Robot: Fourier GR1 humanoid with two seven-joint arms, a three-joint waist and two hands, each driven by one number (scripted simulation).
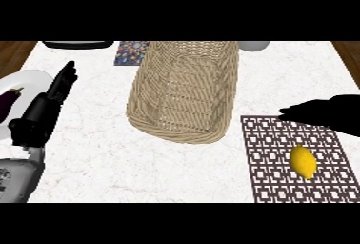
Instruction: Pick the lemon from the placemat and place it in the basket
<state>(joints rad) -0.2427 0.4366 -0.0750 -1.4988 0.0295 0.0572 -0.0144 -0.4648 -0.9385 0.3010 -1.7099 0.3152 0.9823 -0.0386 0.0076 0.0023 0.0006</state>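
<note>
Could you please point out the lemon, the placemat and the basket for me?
lemon (303, 162), head view, middle of its yellow skin.
placemat (271, 157), head view, bare patterned part left of the lemon.
basket (184, 137), head view, its near woven rim.

The table (98, 143) is big and white, with faint grey marks like stone. It fills almost all of the view. Its left and right edges slant in toward the far end. Past those edges, in the two far corners, brown wood floor (10, 51) shows, with dark lines running along the boards. Bright, even light falls on the table top.
</note>
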